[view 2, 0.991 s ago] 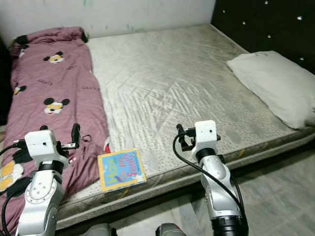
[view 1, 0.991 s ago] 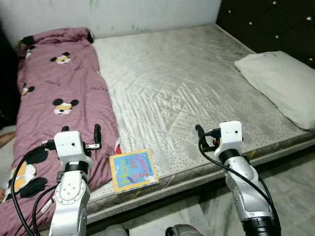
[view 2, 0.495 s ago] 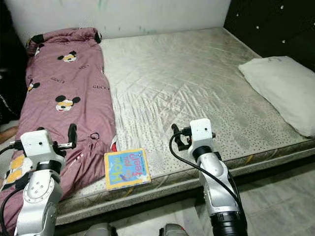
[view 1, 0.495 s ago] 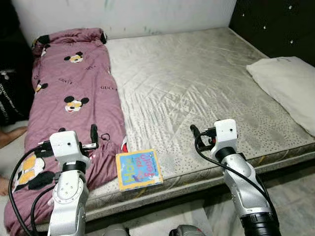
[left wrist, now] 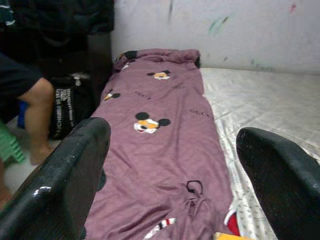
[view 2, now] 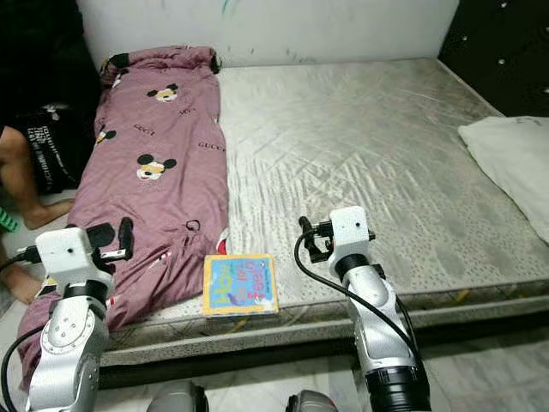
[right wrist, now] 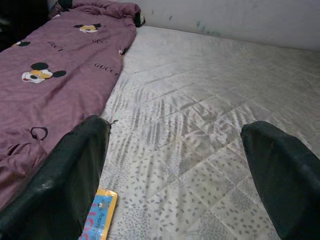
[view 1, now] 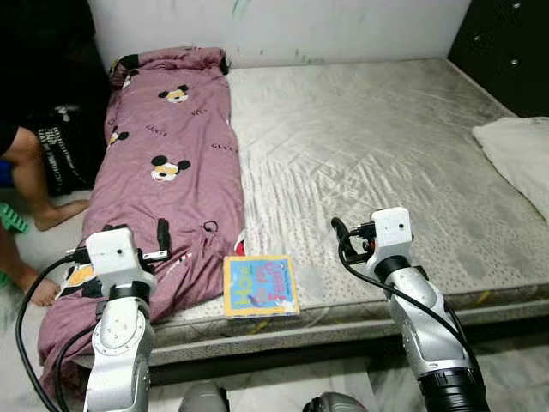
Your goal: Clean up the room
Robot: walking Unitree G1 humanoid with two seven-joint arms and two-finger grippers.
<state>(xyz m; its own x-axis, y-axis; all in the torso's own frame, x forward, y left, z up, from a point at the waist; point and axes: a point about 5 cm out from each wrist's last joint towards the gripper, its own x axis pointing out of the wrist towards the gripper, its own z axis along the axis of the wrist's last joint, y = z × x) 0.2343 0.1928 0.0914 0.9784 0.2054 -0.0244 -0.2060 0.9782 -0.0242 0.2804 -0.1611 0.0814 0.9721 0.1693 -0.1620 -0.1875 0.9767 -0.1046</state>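
Two grippers raised over the bed's [view 1: 377, 146] near edge, both wide, holding nothing: left gripper [view 1: 161, 239] above the blanket [view 1: 171, 184], right gripper [view 1: 341, 233] above bare mattress. Book [view 1: 259, 285] lies flat between them at 6 o'clock on the bed; pillow [view 1: 519, 154] at 3 o'clock.

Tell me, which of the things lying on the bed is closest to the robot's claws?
The purple blanket, right under the left gripper. The colourful book lies at the mattress's near edge between both grippers; the white pillow lies far right.
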